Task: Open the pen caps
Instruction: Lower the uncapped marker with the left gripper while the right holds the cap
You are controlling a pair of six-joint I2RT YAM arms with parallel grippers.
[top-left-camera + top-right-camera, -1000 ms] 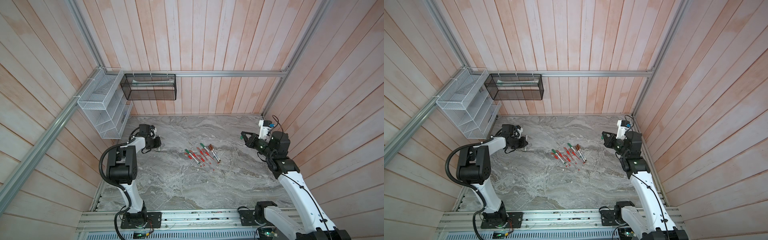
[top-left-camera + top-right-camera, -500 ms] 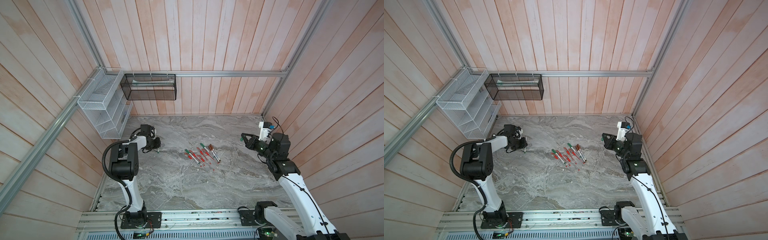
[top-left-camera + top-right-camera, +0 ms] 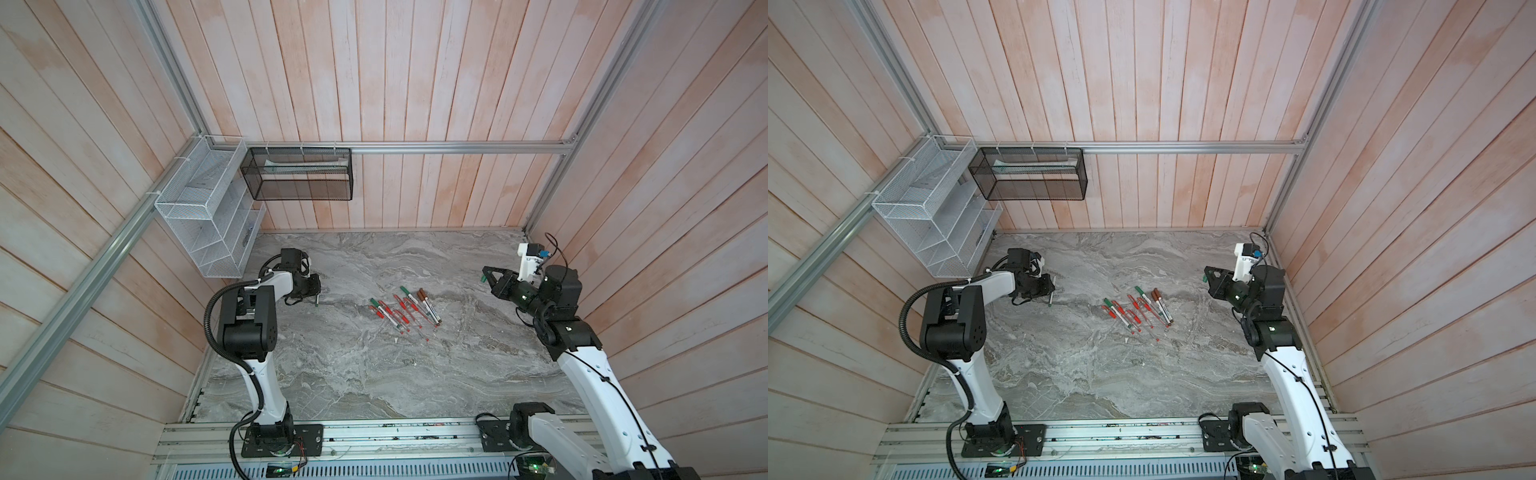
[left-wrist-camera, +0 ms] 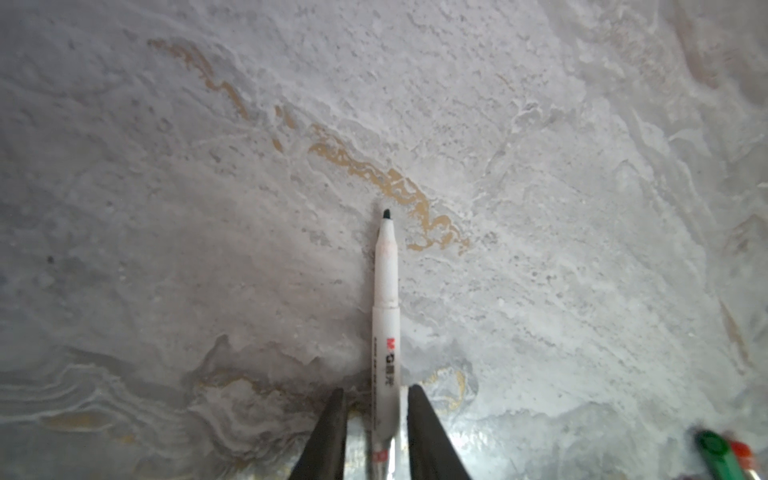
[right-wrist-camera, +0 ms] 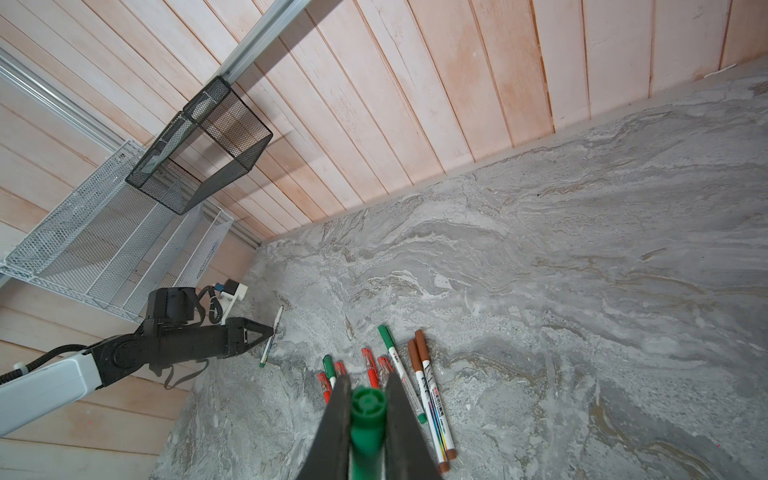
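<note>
- The tabletop (image 4: 540,208) is presenting a rough grey marbled surface with ochre veins. Planked wooden walls are enclosing it.
- A white pen barrel (image 4: 385,316) is lying flat on the tabletop with no cap on. It is slim and round, with a tapered nose and a dark felt tip.
- The left gripper (image 4: 376,388) is straddling this barrel. Its dark wedge-shaped fingers are standing apart with a gap on each side, so it is gripping nothing.
- The right gripper (image 5: 368,377) is clamping a green cap (image 5: 366,419) above the table near the right wall. The cap is a stubby plastic tube with a ringed round end.
- The remaining pens (image 3: 403,309) are lying in a loose diagonal cluster at mid-table. Their pen caps (image 5: 417,345), green, red and brown, are still fitted.
- Only the left wrist view is showing the gaps beside the barrel and the red print on it. In both top views the barrel appears as a thin line.
- Only the right wrist view is resolving the held cap's shape. In both top views it is showing as a green speck at the fingertips.
- Compared with one second earlier, the cluster is lying unchanged and both grippers are occupying nearly the same spots.
</note>
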